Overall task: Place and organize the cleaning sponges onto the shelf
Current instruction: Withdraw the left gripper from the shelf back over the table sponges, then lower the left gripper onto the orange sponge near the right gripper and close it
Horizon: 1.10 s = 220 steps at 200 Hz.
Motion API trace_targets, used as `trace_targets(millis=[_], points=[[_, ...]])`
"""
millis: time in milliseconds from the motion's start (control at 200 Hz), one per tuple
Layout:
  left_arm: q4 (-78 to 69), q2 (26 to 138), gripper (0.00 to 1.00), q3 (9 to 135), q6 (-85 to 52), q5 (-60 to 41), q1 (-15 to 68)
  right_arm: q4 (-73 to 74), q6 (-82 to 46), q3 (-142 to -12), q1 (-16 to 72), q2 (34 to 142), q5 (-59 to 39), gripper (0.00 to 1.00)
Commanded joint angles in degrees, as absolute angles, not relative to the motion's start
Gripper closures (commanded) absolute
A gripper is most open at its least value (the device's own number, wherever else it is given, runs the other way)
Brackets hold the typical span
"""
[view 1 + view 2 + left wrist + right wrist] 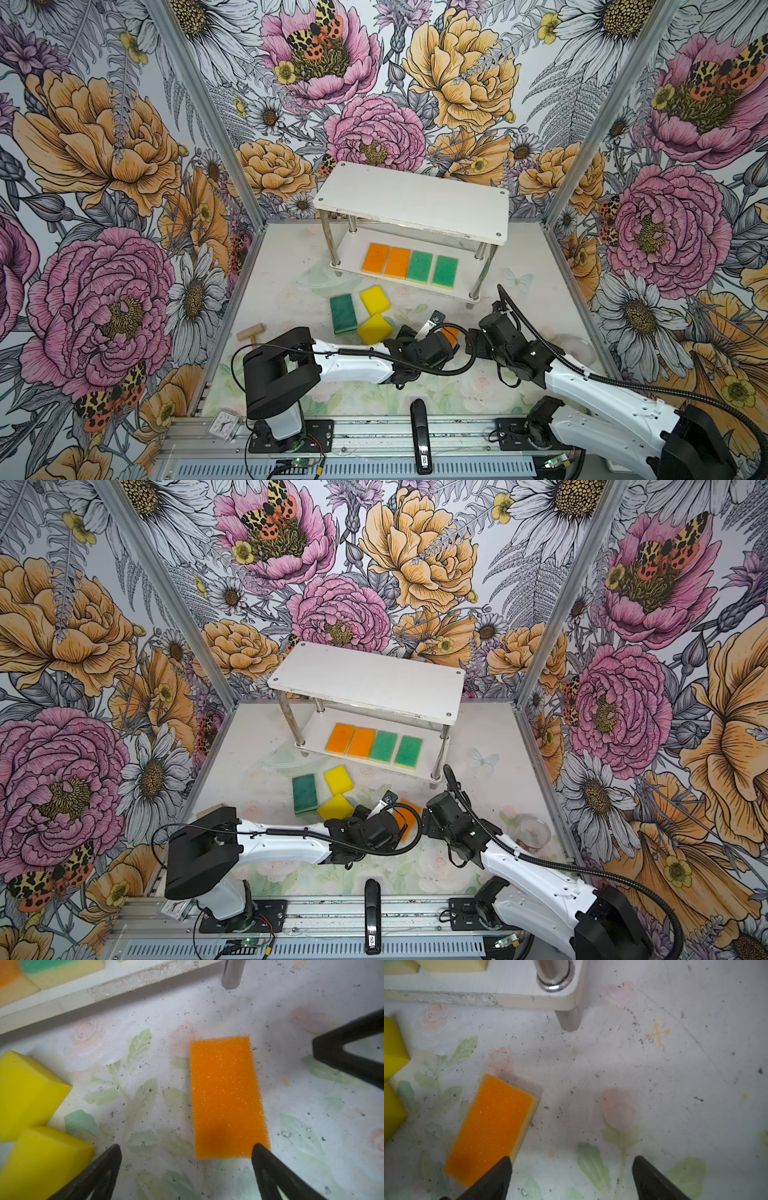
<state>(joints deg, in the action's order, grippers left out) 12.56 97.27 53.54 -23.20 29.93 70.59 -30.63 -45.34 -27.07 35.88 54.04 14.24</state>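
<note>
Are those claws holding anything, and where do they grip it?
Nothing is held. The left gripper and right gripper are both open; the orange sponge lies flat on the table, ungripped.

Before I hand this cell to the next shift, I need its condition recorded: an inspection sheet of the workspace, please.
Surface: floral table, dusted with dark specks.
Job's things: shelf lower board holds two orange sponges and two light green sponges in a row. On the table: dark green sponge, two yellow sponges, loose orange sponge.
Clutter: wooden mallet, small clock, black stapler, clear cup.
Grippers: left pincer and right pincer both open, empty, each with a fingertip by the loose orange sponge.
Cables: black hoses loop along both arms, no snag seen.
Surroundings: flowered walls, metal frame posts.
</note>
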Motion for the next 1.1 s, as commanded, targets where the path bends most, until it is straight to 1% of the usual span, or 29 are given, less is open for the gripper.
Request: trace_targets(millis=[0, 355, 966, 1026, 1096], points=[[9.87, 98.81, 0.01, 55.85, -26.13, 32.34, 71.74, -30.15, -45.35, -26.42, 34.92, 52.58, 13.46, 0.07], [9.32, 102.04, 0.01, 56.88, -30.90, 31.61, 74.08, -30.15, -45.18, -25.23, 33.23, 51.35, 12.32, 0.07], [9.23, 107.61, 0.01, 58.53, -32.16, 33.69, 75.29, -30.15, -45.01, -25.23, 32.19, 52.12, 11.82, 0.07], [9.24, 107.89, 0.03, 58.62, -32.26, 33.68, 75.24, -30.14, -45.01, -25.22, 32.17, 52.12, 11.78, 0.07], [9.23, 108.08, 0.07, 58.69, -32.17, 33.76, 75.26, -30.10, -44.92, -25.27, 32.08, 52.12, 11.78, 0.07]])
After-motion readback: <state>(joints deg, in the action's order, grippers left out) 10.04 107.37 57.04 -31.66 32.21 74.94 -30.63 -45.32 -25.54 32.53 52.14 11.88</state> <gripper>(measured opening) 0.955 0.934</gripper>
